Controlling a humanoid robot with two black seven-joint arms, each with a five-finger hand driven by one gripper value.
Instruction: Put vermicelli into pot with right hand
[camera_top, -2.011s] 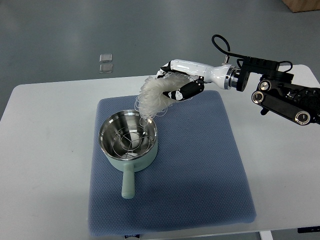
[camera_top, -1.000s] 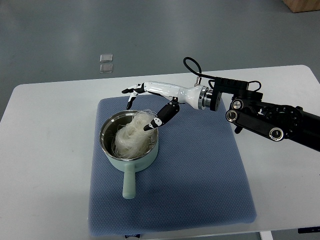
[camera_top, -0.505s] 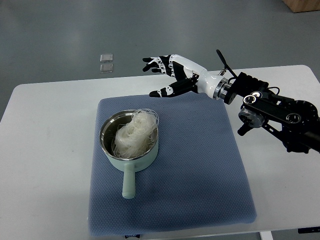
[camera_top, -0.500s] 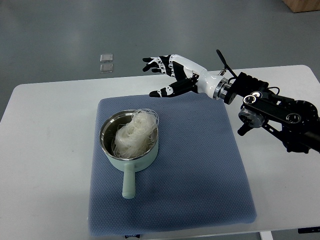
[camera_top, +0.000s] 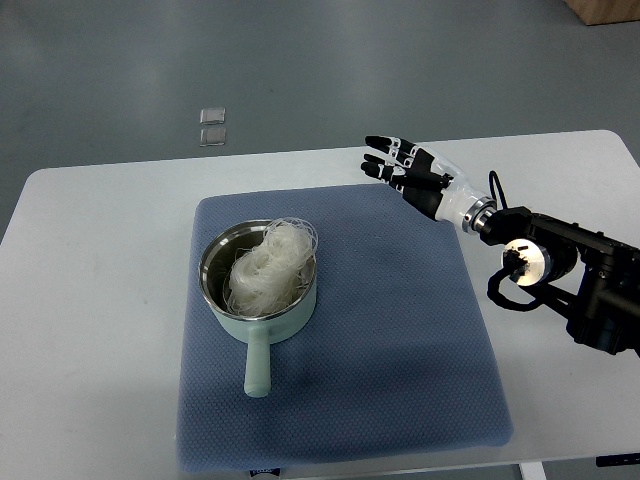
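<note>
Vermicelli (camera_top: 268, 266) now heaped in pot (camera_top: 258, 318), one loop over the rim | right hand (camera_top: 408, 172) pulled back right, fingers extended, empty | placement looks done.

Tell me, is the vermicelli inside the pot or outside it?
Inside: the vermicelli sits heaped in the pot, some loops rising above its rim.

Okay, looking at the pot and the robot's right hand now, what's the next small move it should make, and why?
Probably just draw the right hand back toward the table's right side to rest. The vermicelli already sits piled in the pot, though a few strands loop over its far rim, and the hand is open, holding nothing, well clear of the pot above the mat's far right corner.
</note>
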